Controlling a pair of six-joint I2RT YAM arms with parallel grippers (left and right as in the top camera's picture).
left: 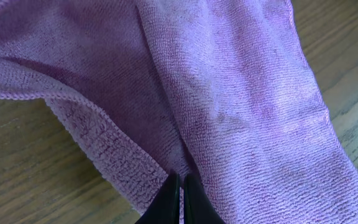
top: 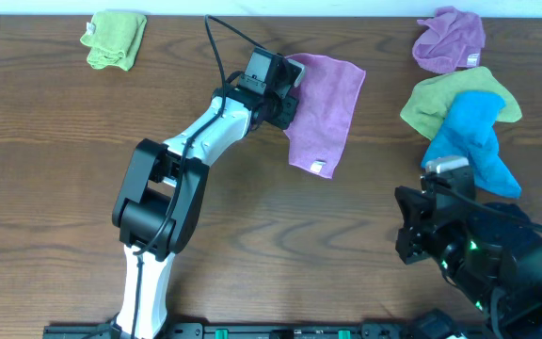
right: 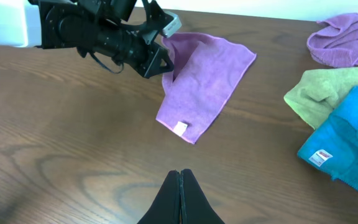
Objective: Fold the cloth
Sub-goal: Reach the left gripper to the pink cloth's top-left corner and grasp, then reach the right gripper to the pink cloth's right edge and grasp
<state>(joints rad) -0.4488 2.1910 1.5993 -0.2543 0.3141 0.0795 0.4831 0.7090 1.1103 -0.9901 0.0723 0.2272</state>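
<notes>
The purple cloth (top: 323,108) lies at the table's back centre, folded over lengthwise, with a white tag at its near corner. It also shows in the right wrist view (right: 201,81) and fills the left wrist view (left: 229,93). My left gripper (top: 288,102) sits at the cloth's left edge. Its jaws (left: 182,180) are shut, with a fold of the cloth pinched between them. My right gripper (top: 410,226) is shut and empty (right: 180,173). It hovers over bare wood at the front right, well clear of the cloth.
A folded green cloth (top: 116,38) lies at the back left. At the back right lie a second purple cloth (top: 450,40), a green cloth (top: 440,99) and a blue cloth (top: 473,141), near my right arm.
</notes>
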